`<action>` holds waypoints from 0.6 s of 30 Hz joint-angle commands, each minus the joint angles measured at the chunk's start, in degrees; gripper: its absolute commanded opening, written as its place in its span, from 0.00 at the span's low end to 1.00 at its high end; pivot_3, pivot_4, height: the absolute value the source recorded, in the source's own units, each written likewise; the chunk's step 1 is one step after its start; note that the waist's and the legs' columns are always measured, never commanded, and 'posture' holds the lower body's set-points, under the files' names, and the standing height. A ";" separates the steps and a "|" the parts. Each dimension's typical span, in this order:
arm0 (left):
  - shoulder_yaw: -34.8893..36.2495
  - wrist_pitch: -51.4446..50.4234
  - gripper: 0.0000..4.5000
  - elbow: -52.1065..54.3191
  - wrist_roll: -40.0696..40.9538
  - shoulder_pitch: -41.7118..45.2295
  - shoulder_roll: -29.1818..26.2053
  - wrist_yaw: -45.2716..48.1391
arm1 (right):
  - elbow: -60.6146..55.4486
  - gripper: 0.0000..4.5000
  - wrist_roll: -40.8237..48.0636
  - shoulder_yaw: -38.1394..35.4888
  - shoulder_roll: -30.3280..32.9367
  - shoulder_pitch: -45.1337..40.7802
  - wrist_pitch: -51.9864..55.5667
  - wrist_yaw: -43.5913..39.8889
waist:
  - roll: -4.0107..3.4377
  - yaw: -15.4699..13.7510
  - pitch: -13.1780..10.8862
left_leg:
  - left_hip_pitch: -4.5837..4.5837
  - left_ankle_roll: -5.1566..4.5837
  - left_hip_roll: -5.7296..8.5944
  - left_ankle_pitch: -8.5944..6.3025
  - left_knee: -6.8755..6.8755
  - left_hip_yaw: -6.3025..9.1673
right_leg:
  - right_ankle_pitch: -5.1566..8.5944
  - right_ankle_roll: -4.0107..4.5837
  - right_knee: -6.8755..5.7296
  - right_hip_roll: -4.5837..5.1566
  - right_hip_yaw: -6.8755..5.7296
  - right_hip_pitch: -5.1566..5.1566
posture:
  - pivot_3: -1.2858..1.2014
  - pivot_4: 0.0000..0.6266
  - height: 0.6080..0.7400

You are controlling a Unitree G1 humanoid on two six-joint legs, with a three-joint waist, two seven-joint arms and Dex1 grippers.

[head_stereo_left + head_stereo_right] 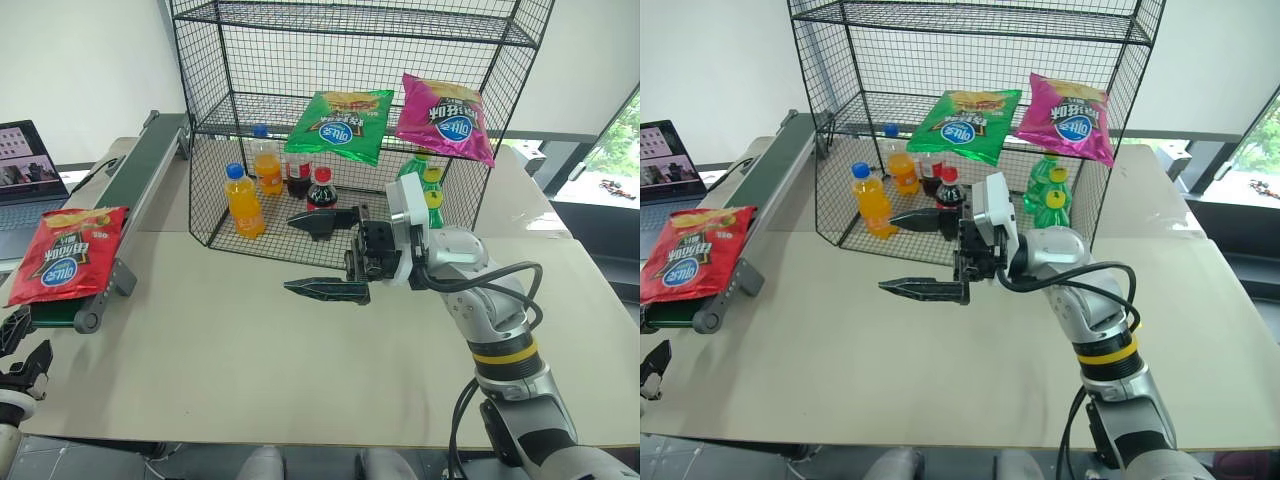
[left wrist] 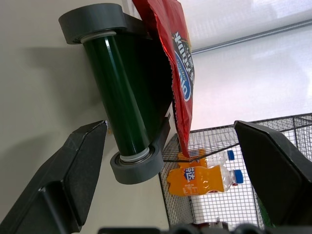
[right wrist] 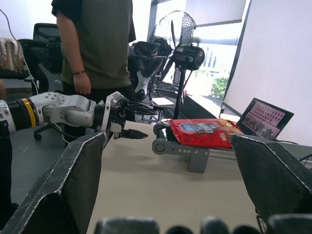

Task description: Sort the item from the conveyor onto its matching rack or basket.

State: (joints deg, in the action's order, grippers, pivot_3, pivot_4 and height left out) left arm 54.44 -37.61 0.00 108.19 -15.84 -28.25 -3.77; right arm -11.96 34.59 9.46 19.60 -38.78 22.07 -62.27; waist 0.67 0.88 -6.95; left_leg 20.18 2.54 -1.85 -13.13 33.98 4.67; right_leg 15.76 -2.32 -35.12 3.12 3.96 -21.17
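The red chip bag (image 1: 68, 252) lies flat on the near end of the dark green conveyor (image 1: 140, 170), just short of its end roller (image 2: 117, 102). My left gripper (image 1: 20, 352) is open just in front of that end, level with the belt. It points at the roller and the bag's edge (image 2: 175, 58) and touches neither (image 3: 131, 124). My right gripper (image 1: 290, 254) hangs open and empty over the middle of the table, pointing left toward the conveyor, in front of the black wire rack (image 1: 360, 25).
On the rack's middle tier lie a green bag (image 1: 342, 125) and a magenta bag (image 1: 445, 118). Its bottom tier holds orange (image 1: 244, 200), cola (image 1: 320, 190) and green bottles (image 1: 432, 185). A laptop (image 1: 25, 170) sits left of the conveyor. A person (image 3: 92, 44) stands beyond the table.
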 commanded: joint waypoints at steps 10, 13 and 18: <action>3.65 0.70 0.99 -1.92 -2.74 0.86 -4.16 2.82 | -2.68 1.00 1.21 -1.15 0.41 -0.52 0.50 0.81 | -0.01 0.03 -0.01 | 0.00 0.01 0.00 0.01 -0.04 -0.01 | 0.00 0.00 0.02 0.01 0.00 -0.03 | 0.52 0.24 0.98; 5.26 1.58 0.93 -2.82 -3.43 1.50 -5.02 3.37 | -2.78 1.00 1.21 -1.06 0.30 -0.29 0.53 0.91 | -0.01 0.04 -0.01 | 0.00 0.01 -0.01 0.01 -0.06 -0.01 | 0.01 0.01 0.02 0.00 0.00 -0.05 | 0.52 0.24 0.98; 5.85 0.57 0.48 -3.52 -5.14 1.47 -6.00 4.73 | -3.04 1.00 1.14 -0.75 -0.33 -0.01 0.55 1.52 | -0.02 0.03 -0.01 | 0.00 0.02 -0.01 0.01 -0.08 -0.01 | 0.01 0.01 0.03 0.01 0.00 -0.06 | 0.52 0.24 0.98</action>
State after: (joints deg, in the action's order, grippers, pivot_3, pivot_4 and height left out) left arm 58.70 -36.79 -3.78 103.47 -14.40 -33.19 -0.28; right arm -12.97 34.91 9.47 19.51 -38.67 22.67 -61.11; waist 0.65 0.91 -6.96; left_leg 20.18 2.56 -1.85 -13.12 33.90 4.66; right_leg 15.77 -2.31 -35.08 3.13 3.96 -21.24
